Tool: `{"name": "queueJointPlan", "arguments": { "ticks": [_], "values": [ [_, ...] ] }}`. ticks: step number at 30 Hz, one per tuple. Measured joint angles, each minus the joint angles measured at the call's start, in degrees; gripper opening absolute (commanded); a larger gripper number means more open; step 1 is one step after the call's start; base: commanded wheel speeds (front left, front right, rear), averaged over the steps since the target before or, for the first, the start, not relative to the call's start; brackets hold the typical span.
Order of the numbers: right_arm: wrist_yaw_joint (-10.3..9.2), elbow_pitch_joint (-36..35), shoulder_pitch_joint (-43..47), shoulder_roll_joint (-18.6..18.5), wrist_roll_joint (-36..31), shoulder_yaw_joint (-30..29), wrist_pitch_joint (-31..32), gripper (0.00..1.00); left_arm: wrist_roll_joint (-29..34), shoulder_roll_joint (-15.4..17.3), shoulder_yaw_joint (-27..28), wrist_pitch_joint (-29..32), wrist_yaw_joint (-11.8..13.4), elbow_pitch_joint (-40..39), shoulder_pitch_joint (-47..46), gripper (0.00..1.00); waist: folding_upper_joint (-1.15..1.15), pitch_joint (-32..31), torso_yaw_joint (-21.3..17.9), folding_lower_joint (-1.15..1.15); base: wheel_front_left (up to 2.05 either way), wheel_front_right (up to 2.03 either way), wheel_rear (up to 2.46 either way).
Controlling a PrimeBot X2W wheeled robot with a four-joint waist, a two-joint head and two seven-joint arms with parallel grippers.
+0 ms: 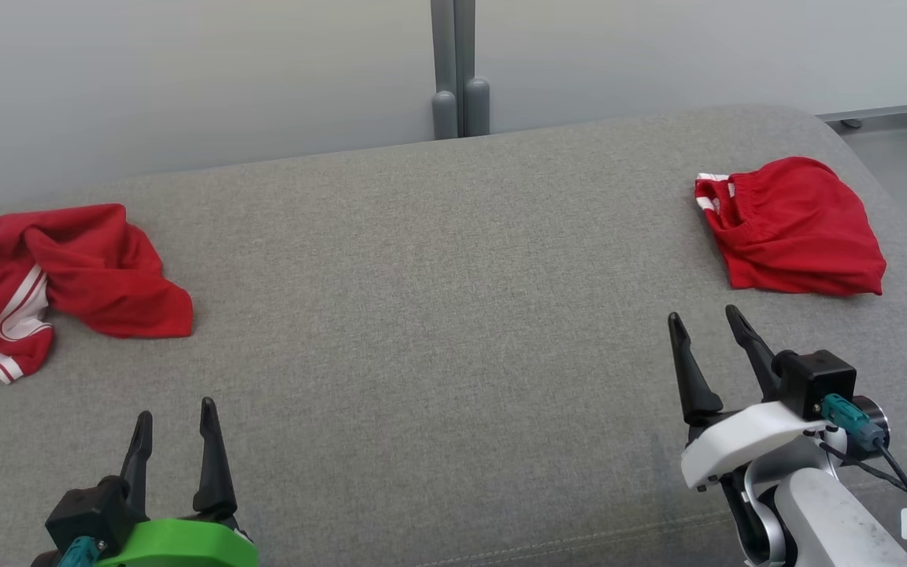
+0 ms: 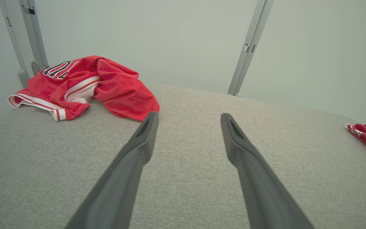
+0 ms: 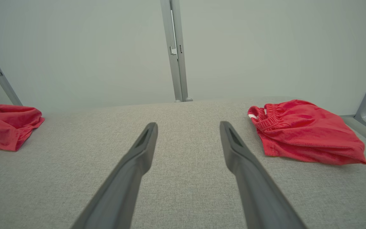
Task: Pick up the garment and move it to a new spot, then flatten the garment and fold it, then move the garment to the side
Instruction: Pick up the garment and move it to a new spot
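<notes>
On the gray table (image 1: 438,315), far over on the left, lies a red jersey (image 1: 83,268) in a messy heap. It has white stripes and dark letters, and part of it runs off the picture's left edge. The left pincer (image 1: 175,409) is low at the near edge, with its two dark fingers spread apart and nothing between them. The jersey is ahead of this pincer and off to its left, not touching it. In the left wrist view the jersey (image 2: 113,86) sits up past the left finger, with bare table in front of the pincer (image 2: 189,116).

Red shorts (image 1: 796,224) lie near the far right corner, bunched at the stretchy waist. The right pincer (image 1: 701,313) is spread wide too and holds nothing. The shorts (image 3: 300,133) lie just ahead of it, a bit to its right.
</notes>
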Motion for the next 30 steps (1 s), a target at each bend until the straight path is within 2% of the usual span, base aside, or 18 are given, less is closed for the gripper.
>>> {"name": "queueJointPlan", "arguments": {
  "ticks": [22,30],
  "values": [
    [0.0,-1.5,1.1,1.1,-2.0,-2.3,0.0,1.0,0.4,-0.2,-0.1,0.0,0.0,-0.3,0.2,1.0,0.0,0.6,1.0,0.0,0.0,0.0,0.0],
    [-0.01,-2.4,2.2,1.1,-2.4,-3.4,0.0,1.0,0.8,-0.2,-0.9,0.0,0.0,-0.3,0.1,1.0,0.0,0.8,3.6,0.0,0.0,0.0,0.0]
  ]
}}
